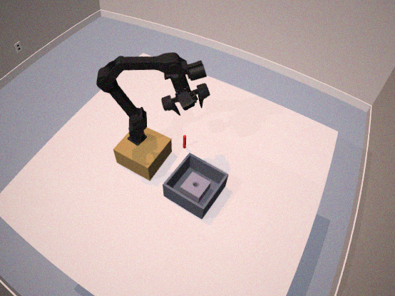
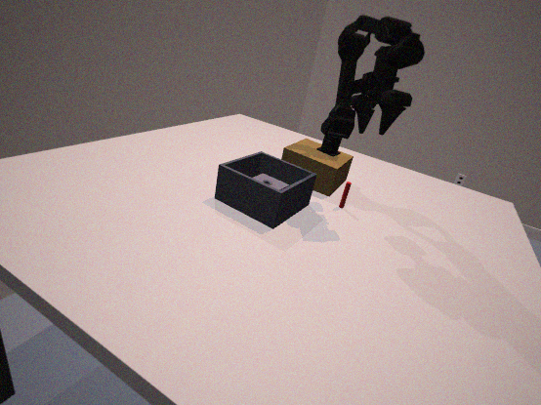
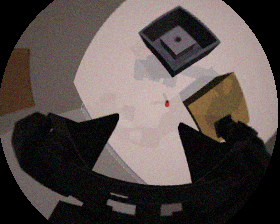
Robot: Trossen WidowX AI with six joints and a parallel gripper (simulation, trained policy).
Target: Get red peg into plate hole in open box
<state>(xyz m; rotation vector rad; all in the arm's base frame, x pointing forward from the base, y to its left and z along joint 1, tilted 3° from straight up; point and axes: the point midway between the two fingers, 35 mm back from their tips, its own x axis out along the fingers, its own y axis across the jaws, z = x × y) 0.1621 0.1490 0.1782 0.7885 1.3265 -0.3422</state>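
While the gripper hangs wide and holding nothing, the red peg stands below and ahead of its fingertips, seemingly upright. Centre over it first, then descend straight, keeping both fingers clear until they straddle it evenly.

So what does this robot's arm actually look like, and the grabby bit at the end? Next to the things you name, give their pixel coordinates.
The arm (image 1: 140,63) (image 2: 348,71) is black all over, with chunky rounded joints and straight links between them. The gripper (image 1: 190,111) (image 2: 371,133) (image 3: 149,121) is black too, with two wedge-shaped fingers narrowing to pointed tips. I can't make out any cables or markings.
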